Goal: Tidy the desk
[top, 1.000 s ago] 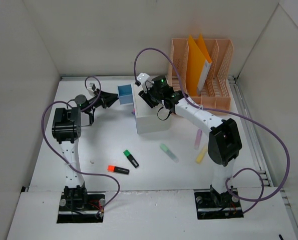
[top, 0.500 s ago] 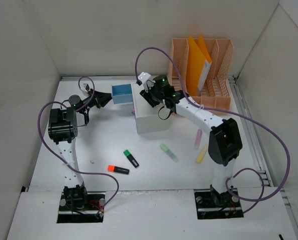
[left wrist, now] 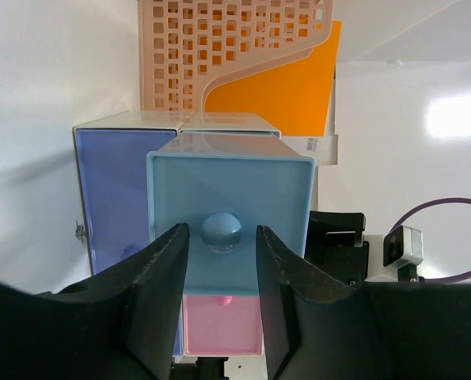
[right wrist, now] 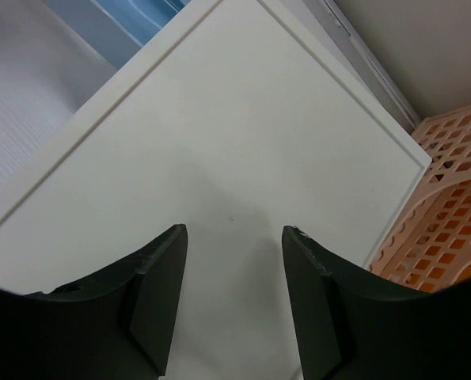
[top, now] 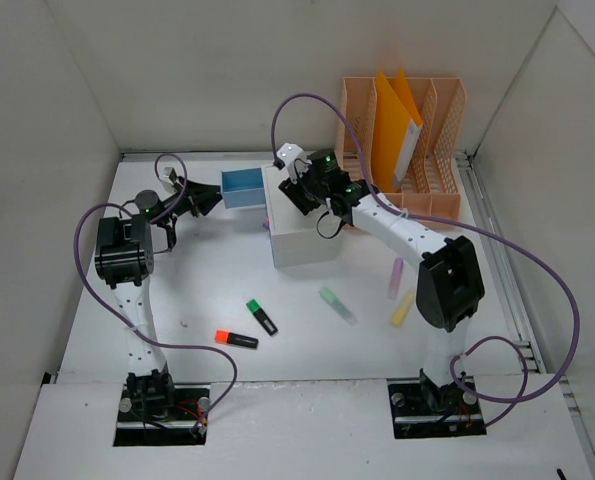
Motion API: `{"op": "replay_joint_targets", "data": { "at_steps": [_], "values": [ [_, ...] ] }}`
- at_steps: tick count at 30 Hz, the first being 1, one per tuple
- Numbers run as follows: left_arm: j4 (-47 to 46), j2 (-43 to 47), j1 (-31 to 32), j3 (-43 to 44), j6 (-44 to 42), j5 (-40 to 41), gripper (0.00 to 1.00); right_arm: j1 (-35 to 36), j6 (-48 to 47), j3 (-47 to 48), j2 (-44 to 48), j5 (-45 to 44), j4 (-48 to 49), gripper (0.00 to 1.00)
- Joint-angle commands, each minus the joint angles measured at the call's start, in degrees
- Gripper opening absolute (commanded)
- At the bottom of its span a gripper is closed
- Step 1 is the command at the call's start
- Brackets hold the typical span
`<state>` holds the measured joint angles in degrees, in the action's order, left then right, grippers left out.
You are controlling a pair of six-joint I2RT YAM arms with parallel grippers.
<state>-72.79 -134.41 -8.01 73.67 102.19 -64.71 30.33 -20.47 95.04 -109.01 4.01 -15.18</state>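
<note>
The desk (top: 207,290) is a white tabletop with walls around it. A white drawer box (top: 302,235) stands at its back middle. Its light blue drawer (top: 242,187) sticks out to the left. In the left wrist view the blue drawer's front (left wrist: 231,198) has a round knob (left wrist: 221,232). My left gripper (left wrist: 222,229) is open, with one jaw on each side of the knob and not touching it; it also shows in the top view (top: 211,198). My right gripper (top: 299,190) is open over the box's top (right wrist: 219,142).
A peach file rack (top: 427,150) with an orange folder (top: 395,125) stands at the back right. Several highlighters lie in front: green (top: 262,317), orange (top: 236,340), pale green (top: 337,305), pink (top: 395,278), yellow (top: 402,308). A pink drawer (left wrist: 222,324) and a purple drawer (left wrist: 112,198) sit shut.
My left gripper has moved left and back from the box, and the blue drawer now stands further out. The right gripper has stayed over the box.
</note>
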Motion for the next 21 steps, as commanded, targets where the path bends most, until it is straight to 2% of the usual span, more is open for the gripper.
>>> {"op": "replay_joint_targets", "data": {
  "at_steps": [1,2,7,8,15,21],
  "values": [
    [-8.3,4.5,-0.4,2.2,0.4,-1.4,0.38,-0.7,-0.3,-2.4,0.4,0.4,-5.7,0.50],
    [-8.3,4.6,-0.4,2.1,0.4,-1.3,0.45,-0.7,-0.1,-2.4,0.5,0.9,-5.7,0.52],
    [-8.6,5.3,-0.4,2.1,0.7,-1.3,0.52,-0.8,0.5,-2.6,1.3,3.6,-5.7,0.56],
    [-8.3,5.4,-0.4,2.0,0.7,-1.3,0.57,-0.7,0.6,-2.6,1.4,3.9,-5.7,0.56],
    [-6.6,7.7,-4.5,-0.8,-0.3,-1.1,0.59,-1.6,1.0,-1.9,3.3,8.1,-5.6,0.62],
    [1.8,12.5,-7.6,-5.0,-6.8,-2.1,0.60,-1.9,1.2,-0.2,5.1,11.0,-5.5,0.66]
  ]
}}
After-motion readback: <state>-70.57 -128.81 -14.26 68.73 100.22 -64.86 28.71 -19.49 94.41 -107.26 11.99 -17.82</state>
